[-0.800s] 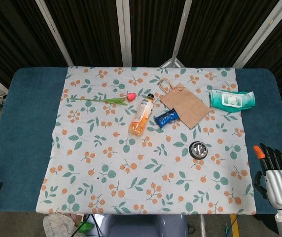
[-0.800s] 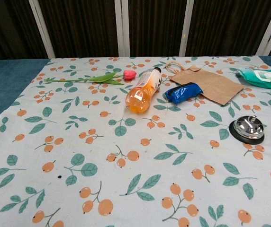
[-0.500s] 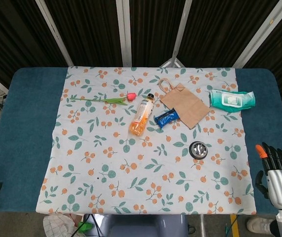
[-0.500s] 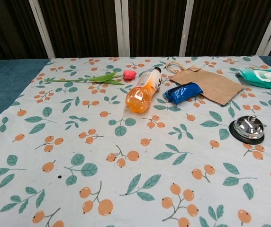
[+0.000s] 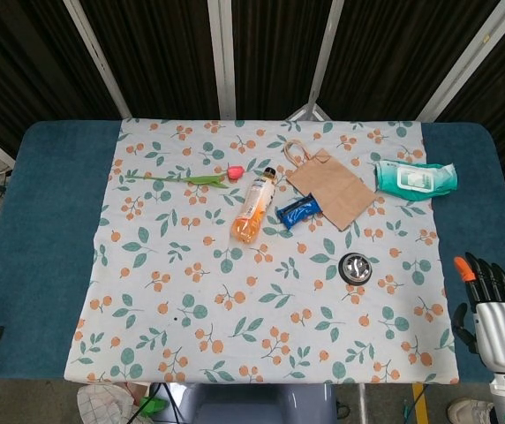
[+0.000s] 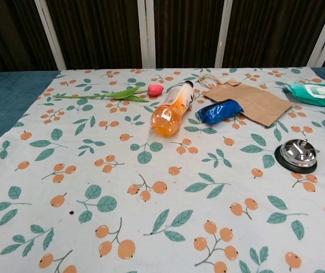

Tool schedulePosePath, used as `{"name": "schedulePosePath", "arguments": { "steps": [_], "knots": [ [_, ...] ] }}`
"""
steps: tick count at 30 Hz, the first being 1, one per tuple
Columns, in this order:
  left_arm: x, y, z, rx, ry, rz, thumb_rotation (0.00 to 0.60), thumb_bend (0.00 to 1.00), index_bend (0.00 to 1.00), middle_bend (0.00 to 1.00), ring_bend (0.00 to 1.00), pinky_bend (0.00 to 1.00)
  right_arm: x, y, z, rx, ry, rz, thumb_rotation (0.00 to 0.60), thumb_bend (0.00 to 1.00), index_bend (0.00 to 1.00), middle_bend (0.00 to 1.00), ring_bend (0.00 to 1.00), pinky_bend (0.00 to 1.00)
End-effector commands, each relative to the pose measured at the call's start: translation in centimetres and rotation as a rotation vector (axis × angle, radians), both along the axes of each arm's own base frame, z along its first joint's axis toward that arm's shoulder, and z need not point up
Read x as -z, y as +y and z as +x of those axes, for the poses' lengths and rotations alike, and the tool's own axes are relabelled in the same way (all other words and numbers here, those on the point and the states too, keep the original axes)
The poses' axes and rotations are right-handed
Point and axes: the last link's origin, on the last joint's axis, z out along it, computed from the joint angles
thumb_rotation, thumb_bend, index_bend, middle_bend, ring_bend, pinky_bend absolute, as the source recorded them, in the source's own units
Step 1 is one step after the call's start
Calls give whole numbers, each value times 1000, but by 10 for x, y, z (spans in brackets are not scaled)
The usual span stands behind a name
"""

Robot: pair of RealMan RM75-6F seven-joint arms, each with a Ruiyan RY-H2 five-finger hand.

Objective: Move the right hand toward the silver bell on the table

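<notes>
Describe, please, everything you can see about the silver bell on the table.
The silver bell is a small shiny metal dome on a round black base, with a little button on top. It stands upright on the floral cloth, toward the robot's right side, in front of the brown paper bag. Nothing touches it; the right robot hand is apart from it, beyond the cloth's edge.

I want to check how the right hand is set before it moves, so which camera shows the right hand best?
The head view. It shows the right hand at the lower right, over the blue table edge, fingers extended and apart, holding nothing, well clear of the silver bell. The chest view shows the bell but nothing of that hand.
</notes>
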Motion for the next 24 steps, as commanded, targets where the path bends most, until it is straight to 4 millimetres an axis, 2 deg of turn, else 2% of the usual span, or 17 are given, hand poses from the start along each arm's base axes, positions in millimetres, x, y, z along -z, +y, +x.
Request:
{"name": "schedulePosePath", "arguments": {
  "steps": [1, 7, 19, 24],
  "knots": [
    [-1, -1, 0, -2, -7, 5, 600, 334, 56, 0, 0, 102, 3, -3, 5, -22, -14, 1, 600, 807, 0, 0, 0, 0],
    [-2, -1, -1, -3, -10, 6, 600, 335, 56, 0, 0, 102, 19, -18, 18, -69, -45, 63, 600, 807, 0, 0, 0, 0],
    [-1, 1, -1, -13, -4, 7, 600, 334, 56, 0, 0, 102, 65, -83, 62, -113, -43, 154, 600, 807, 0, 0, 0, 0],
    [-1, 3, -2, -20, -2, 10, 600, 334, 56, 0, 0, 102, 87, -103, 68, -98, -39, 207, 600, 807, 0, 0, 0, 0]
  ]
}}
